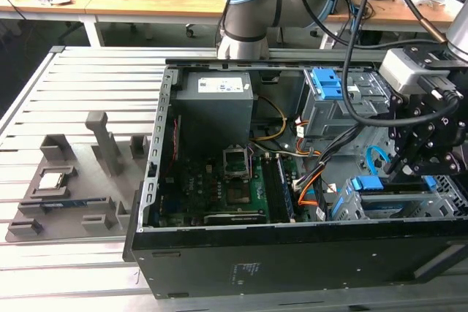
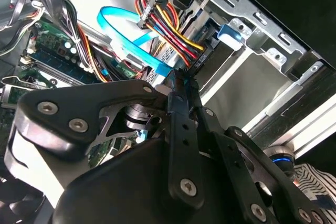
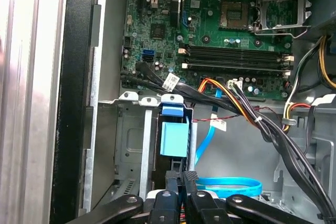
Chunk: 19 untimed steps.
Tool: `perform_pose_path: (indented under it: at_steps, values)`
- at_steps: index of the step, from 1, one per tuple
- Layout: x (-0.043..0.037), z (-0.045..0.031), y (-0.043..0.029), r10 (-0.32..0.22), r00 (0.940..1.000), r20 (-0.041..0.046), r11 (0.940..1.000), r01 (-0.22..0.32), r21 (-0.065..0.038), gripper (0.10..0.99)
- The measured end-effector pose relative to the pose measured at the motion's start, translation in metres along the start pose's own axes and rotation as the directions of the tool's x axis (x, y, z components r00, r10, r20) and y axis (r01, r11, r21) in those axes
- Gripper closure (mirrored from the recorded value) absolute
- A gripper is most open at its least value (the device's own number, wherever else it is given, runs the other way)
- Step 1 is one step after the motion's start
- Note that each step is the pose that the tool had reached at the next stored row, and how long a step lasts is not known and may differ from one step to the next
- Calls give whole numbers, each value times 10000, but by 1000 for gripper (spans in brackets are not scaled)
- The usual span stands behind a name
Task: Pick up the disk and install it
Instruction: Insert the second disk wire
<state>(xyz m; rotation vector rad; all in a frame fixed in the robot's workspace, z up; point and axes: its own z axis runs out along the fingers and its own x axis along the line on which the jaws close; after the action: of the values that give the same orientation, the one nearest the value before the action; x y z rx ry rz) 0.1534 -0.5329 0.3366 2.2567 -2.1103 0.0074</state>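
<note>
Disk [image 3: 174,137] sits in its blue frame inside the case's lower drive cage [image 1: 409,206], and we see the claw [image 3: 182,178] pressed together just above it, apparently seating it.

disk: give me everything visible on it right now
The disk sits edge-up in the metal drive cage near the case's front corner, beside the motherboard. What shows is its bright blue plastic frame: a flat tab with a darker blue clip above. In the exterior view blue frame ends flank the gripper. In the first wrist view the fingers, pressed together, stand right at its near edge; contact is unclear.
</note>
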Motion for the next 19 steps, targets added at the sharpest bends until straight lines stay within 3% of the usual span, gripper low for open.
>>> perform_pose_path:
  at_steps: [3, 7, 9, 10, 14, 19]
  values:
    - [1, -17, 2, -4, 10000, -20, 10000, 4, -5, 855]
    - [-66, -349, 8, -5, 10000, -37, 10000, 5, -4, 867]
    - [-91, -506, 12, -5, 10000, -48, 10000, 5, -4, 980]
    - [-92, -541, 13, -5, 10000, -47, 10000, 5, -4, 980]
    - [-91, -584, 14, -5, 10000, -45, 10000, 5, -4, 980]
    - [-91, -587, 14, -5, 10000, -47, 10000, 5, -4, 980]
